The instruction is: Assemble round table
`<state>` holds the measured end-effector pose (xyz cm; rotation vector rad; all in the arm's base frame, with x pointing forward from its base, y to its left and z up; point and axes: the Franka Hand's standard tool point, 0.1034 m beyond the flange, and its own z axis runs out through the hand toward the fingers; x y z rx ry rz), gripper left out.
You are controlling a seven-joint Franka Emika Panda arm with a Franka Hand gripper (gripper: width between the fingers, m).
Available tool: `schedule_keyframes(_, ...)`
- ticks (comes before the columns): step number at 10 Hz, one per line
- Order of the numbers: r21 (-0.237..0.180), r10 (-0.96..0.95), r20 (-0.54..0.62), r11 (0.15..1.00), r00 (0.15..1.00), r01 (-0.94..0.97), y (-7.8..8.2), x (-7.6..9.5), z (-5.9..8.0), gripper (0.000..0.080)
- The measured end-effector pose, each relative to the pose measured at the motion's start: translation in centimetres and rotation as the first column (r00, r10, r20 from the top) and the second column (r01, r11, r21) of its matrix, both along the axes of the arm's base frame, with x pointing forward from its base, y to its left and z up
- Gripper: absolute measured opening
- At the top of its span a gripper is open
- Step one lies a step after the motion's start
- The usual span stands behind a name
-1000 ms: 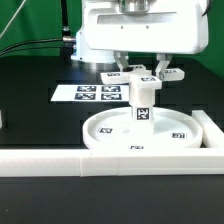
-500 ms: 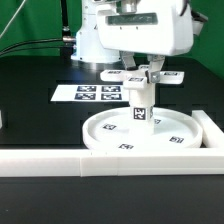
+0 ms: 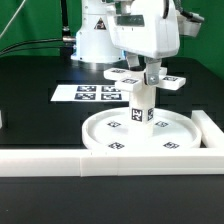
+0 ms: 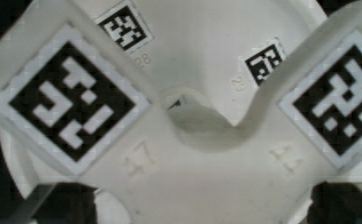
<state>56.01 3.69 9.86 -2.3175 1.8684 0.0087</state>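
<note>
Tabletop (image 3: 40, 125) in your exterior view is black, with a green backdrop (image 3: 25, 25) behind; the marker board (image 3: 92, 94) lies flat at about ten o'clock from the round disc (image 3: 170, 138), which sits against the white border bars (image 3: 60, 163) at the front and the exterior view's right. The gripper (image 3: 149, 80) is clenched on the cross-shaped base (image 3: 170, 80) on top of the upright cylinder leg, which stands on the disc. Your wrist view fills with that tagged base (image 4: 178, 120); dark fingertips (image 4: 62, 203) edge the frame.
</note>
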Motion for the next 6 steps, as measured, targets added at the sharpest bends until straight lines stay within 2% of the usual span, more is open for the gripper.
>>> schedule_keyframes(1,0.004,0.004,-0.007,1.000,1.000,-0.004,0.1,0.0,0.3,0.0633)
schedule_keyframes(2,0.008,0.027,-0.005,1.000,1.000,-0.027,0.0,0.0,1.1,0.0633)
schedule_keyframes(4,0.024,0.054,0.003,0.998,0.999,-0.054,0.1,0.1,3.5,0.0648)
schedule_keyframes(6,0.021,0.056,0.000,0.998,0.998,-0.056,0.1,0.0,3.0,0.0648)
